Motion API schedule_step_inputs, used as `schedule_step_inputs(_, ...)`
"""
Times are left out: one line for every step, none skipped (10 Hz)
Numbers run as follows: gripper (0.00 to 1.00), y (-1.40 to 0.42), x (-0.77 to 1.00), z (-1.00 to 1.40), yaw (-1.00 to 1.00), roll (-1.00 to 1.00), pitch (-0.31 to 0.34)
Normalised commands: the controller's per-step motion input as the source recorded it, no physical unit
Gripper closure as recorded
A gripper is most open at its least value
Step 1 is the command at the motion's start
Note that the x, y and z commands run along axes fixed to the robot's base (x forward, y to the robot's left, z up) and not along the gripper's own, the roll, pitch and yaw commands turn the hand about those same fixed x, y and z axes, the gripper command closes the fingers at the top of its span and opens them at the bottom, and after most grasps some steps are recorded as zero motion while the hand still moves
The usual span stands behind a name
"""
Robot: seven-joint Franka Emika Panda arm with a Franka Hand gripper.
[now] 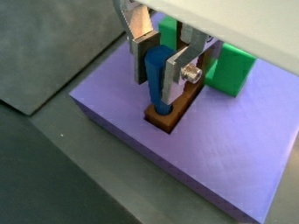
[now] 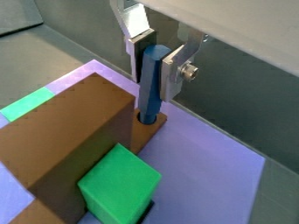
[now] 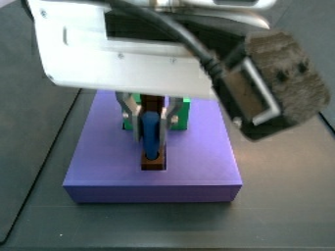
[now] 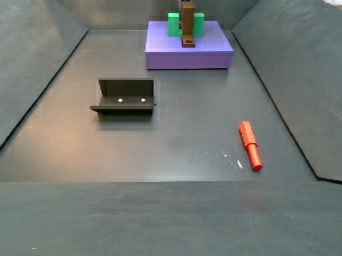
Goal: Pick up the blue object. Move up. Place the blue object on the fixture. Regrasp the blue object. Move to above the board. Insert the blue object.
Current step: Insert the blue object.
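One gripper (image 1: 163, 63), two flat silver fingers (image 1: 183, 68) with dark pads, clamped on the small slim blue cylindrical peg (image 1: 158, 77), directly above the large flat purple-blue square board (image 1: 222, 153). Blue peg upright, long axis vertical, lower tip pointing down into the round hole at the end of the long brown bar (image 2: 65, 144) on the board, tip at or just inside the hole mouth in both wrist views; depth not clear. Green block (image 2: 119, 185) just beside the bar. Small red peg (image 4: 249, 144) lying on the dark worktop (image 4: 160, 150), well apart from the board. Dark L-shaped fixture (image 4: 124, 97) standing empty, also well apart.

Likely step: insertion. Best done by keeping the peg plumb over the hole, pressing straight down gently, avoiding sideways push against the hole rim, letting go only once fully seated.
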Motion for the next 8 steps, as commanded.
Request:
schedule_step_inputs(1.00,-0.03,0.08,-0.54,-0.05,0.03,0.000)
schedule_step_inputs(1.00,-0.02,0.08,-0.49,-0.05,0.01,0.000)
schedule_step_inputs(1.00,0.00,0.23,-0.35,-0.07,0.00,0.030)
schedule_step_inputs(1.00,-0.06,0.35,-0.16,0.00,-0.01,0.084)
schedule_step_inputs(1.00,0.00,0.45,-0.41,-0.03,-0.05,0.051)
schedule_step_inputs(1.00,0.00,0.33,-0.53,-0.05,-0.03,0.000)
schedule_step_inputs(1.00,0.00,0.18,-0.38,-0.01,0.00,0.000)
schedule_step_inputs(1.00,0.00,0.00,0.00,0.00,0.00,0.000)
